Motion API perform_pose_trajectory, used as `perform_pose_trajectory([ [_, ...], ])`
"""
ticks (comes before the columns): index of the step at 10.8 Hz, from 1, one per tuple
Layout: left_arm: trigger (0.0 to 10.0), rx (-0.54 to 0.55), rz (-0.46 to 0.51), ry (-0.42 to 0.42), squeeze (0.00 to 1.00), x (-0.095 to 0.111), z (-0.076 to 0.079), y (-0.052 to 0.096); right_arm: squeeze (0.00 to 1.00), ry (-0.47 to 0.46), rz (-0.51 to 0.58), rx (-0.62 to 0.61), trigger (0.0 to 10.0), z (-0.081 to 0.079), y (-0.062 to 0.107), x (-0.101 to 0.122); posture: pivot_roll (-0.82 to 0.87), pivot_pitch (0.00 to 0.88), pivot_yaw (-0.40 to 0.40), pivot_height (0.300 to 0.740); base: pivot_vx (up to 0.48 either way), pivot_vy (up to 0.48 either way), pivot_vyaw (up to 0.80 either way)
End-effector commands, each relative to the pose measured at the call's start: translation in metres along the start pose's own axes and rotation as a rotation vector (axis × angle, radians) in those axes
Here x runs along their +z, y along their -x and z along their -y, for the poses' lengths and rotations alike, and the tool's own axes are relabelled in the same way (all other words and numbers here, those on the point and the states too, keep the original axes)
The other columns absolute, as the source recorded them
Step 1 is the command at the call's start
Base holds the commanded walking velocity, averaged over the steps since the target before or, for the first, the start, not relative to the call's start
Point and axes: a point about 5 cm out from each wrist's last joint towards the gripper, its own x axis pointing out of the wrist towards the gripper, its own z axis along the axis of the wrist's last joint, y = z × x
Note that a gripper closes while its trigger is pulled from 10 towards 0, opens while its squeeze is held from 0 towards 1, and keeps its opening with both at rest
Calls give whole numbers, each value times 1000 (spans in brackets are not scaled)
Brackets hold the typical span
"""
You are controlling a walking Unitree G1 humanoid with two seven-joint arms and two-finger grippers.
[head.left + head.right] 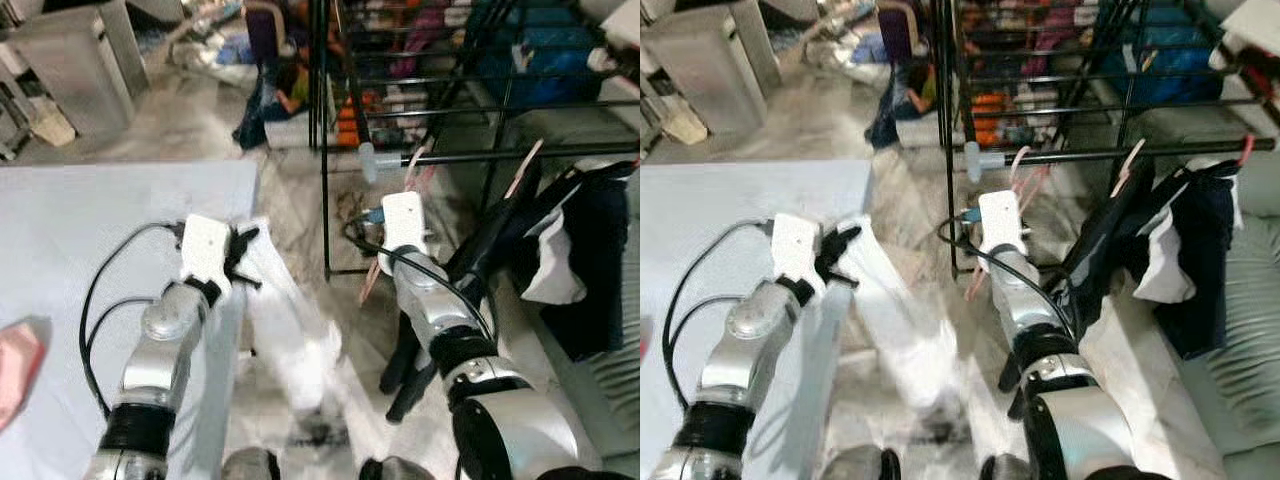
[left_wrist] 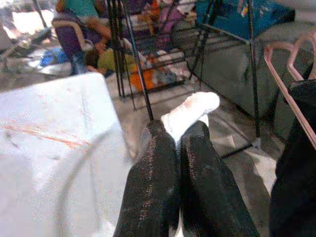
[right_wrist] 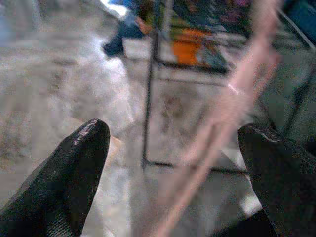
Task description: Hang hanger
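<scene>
Pink hanger [image 3: 232,113] blurred between claw fingers [image 3: 74,173]

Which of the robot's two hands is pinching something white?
The left hand, over the grey table's edge: its black fingers are shut on a white cloth. The right hand is open, a pink hanger between its fingers.

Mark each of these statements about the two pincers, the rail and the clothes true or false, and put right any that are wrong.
1. The left pincer is shut on white cloth. True.
2. The right pincer is shut tight. False: its fingers stand wide apart, with a blurred pink hanger between them.
3. Dark clothes hang from the black rail. True.
4. The rail carries no hangers. False: pink hangers hang on it.
5. The left arm reaches over the pale table. True.
</scene>
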Motion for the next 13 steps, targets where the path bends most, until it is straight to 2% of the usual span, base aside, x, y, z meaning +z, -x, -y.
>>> perform_pose_trajectory([
  [1, 10000, -7, 35, -39, 0, 12, -3, 3, 0, -9, -3, -56, 10000, 10, 2, -2, 49, 132, 33, 740, 0, 0, 0],
  [3, 10000, -24, 12, -51, 0, 9, -3, 9, 0, -14, -13, -161, 10000, 26, 8, -8, 53, 151, 34, 740, 0, 0, 0],
  [5, 10000, -21, 10, -42, 0, 11, 0, 9, 0, -6, -53, -203, 10000, 34, 10, -15, 56, 142, 26, 740, 0, 0, 0],
  [10, 10000, -15, -6, -50, 0, 12, 0, 11, 0, 3, -62, -112, 10000, 35, 4, -11, 69, 131, 21, 740, 0, 0, 0],
  [13, 10000, -14, -25, -61, 0, 11, 0, 11, 0, 42, -57, -23, 10000, 36, -4, 1, 68, 135, 25, 740, 0, 0, 0],
])
